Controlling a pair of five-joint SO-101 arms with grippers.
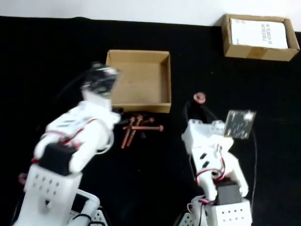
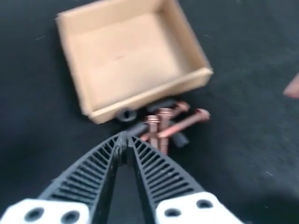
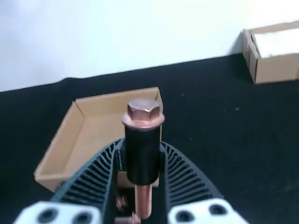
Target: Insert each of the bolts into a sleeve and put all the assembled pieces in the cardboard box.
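Observation:
The open cardboard box [image 1: 141, 80] sits mid-table. Just in front of it lies a pile of copper bolts [image 1: 136, 128] with black sleeves [image 2: 125, 114] among them. My left gripper [image 2: 122, 140] is shut with nothing in it, its tips just short of the pile, near the box's front left corner [image 1: 116, 111]. My right gripper [image 3: 140, 149] is shut on a black sleeve [image 3: 142, 158] with a copper bolt [image 3: 145, 113] standing upright through it. It holds this piece above the table to the right of the box, where the bolt head [image 1: 199, 97] shows.
A second cardboard box [image 1: 258, 37] with white paper inside stands at the back right corner. The table is covered in black cloth [image 1: 235, 84]. A white wall runs behind the far edge.

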